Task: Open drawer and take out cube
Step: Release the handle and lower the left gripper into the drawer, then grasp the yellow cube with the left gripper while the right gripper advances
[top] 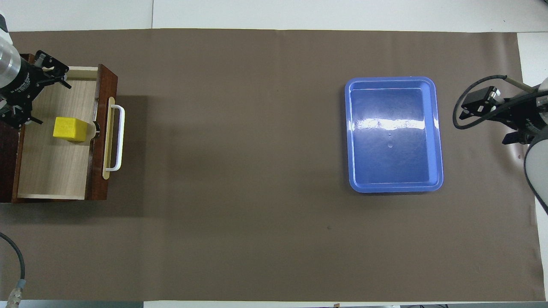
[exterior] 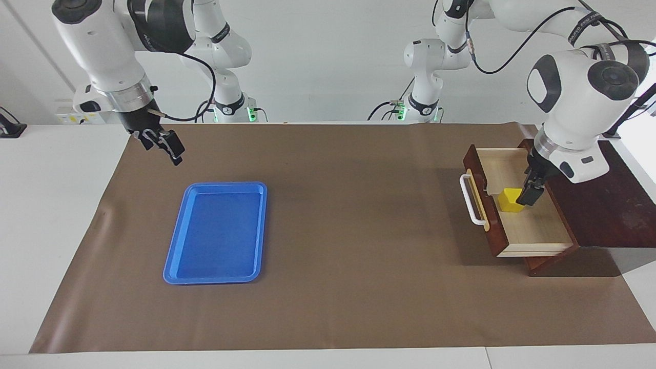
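Hovering left tool [exterior: 529,190] spread over drawer [exterior: 533,225], beside cube [exterior: 510,200] | right tool [exterior: 163,144] spread, moving toward tray

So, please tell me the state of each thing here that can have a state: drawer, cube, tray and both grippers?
drawer: pulled open, handle free
cube: resting inside the drawer, not gripped
blue tray: flat on the mat, nothing in it
left gripper: open, over the drawer beside the cube
right gripper: open, holding nothing, raised over the mat beside the tray
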